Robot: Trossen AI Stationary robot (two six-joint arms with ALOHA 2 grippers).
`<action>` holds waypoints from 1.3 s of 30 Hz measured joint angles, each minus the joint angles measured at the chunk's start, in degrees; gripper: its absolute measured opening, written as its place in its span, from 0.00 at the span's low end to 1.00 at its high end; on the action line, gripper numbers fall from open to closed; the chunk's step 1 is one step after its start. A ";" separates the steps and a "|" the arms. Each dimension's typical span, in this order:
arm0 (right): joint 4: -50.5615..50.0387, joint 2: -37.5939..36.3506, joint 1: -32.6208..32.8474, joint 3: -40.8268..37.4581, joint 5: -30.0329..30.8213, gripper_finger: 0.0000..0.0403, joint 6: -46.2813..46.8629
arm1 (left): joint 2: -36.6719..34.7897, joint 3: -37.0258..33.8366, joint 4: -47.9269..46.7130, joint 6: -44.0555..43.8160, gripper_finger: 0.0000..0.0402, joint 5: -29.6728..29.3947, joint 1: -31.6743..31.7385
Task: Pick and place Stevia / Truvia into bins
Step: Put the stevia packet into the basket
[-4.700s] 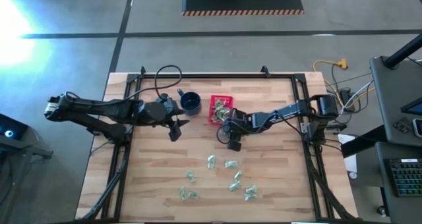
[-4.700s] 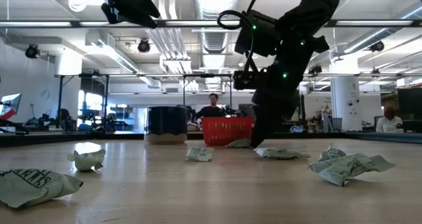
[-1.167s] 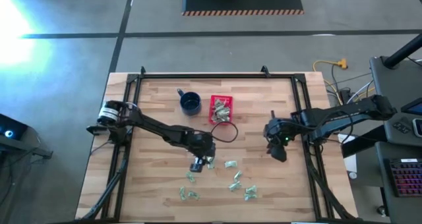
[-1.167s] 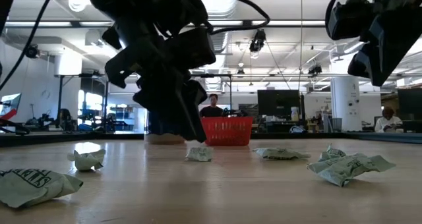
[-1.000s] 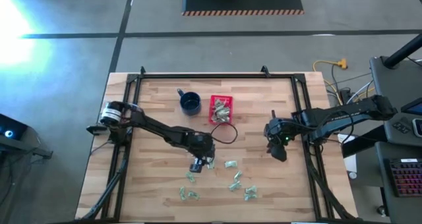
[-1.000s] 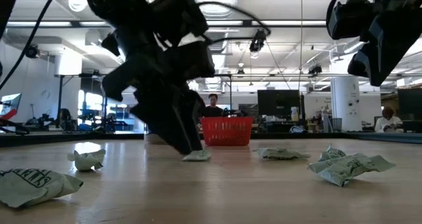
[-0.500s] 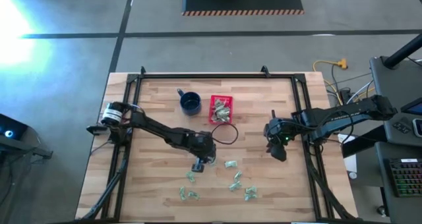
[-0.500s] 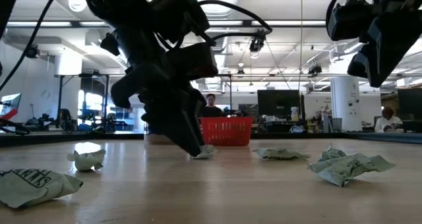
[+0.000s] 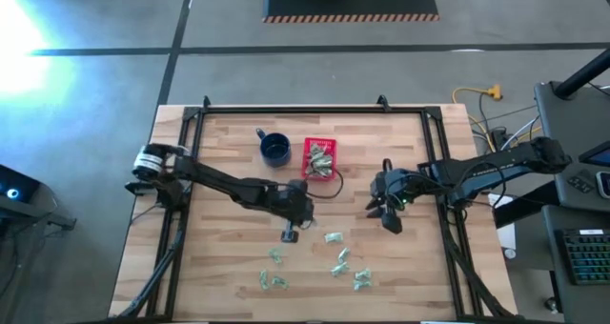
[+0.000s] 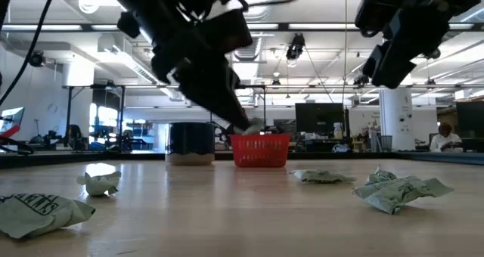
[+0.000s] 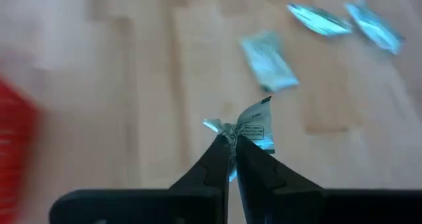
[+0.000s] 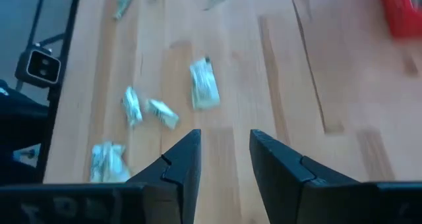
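Observation:
My left gripper [image 11: 231,143] is shut on one crumpled pale green-and-white Stevia sachet [image 11: 254,126] above mid-table; the low view shows that sachet [image 10: 252,126] in the air in front of the red basket [image 10: 260,150]. The basket [image 9: 320,158] stands at the far middle with several sachets inside. Several more sachets [image 9: 334,237] lie flat on the wood nearer the front edge. My right gripper [image 12: 224,151] hovers open over the table's right half [image 9: 386,217], holding nothing. My left gripper pinches the sachet's crumpled edge [image 11: 231,130] between its two fingers, only at their free ends. The fingers slant down from the far left. The rest of the sachet sticks out beyond the tips, lifted clear of the table.
A dark blue mug [image 9: 275,150] stands just left of the basket. A black metal frame [image 9: 191,124] runs along the table's sides and far edge. Loose sachets [image 10: 401,190] are scattered across the near half; bare wood lies between them and the basket.
My left gripper has shut on the sachet that lay on the table and risen, lifting it clear to about the height of the basket's rim. My right gripper has shifted a little toward the table's left and turned its wrist, staying open.

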 joint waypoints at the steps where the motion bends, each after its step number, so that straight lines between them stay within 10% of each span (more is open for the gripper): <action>1: 2.00 0.72 0.00 -0.42 0.00 0.30 -0.77 | -1.04 -0.01 -0.16 0.73 0.01 -1.48 0.23; 10: 17.10 11.82 -0.02 -3.38 1.17 0.32 -4.17 | -6.53 -0.36 1.47 6.72 0.01 -20.05 6.73; 20: 23.78 25.30 -0.03 -1.48 1.33 0.36 -3.17 | -2.94 -0.12 3.48 6.80 0.03 -19.70 17.03; 39: 39.21 36.49 1.97 0.23 -5.31 0.51 -3.89 | -7.61 0.08 1.69 8.21 0.47 -13.41 18.18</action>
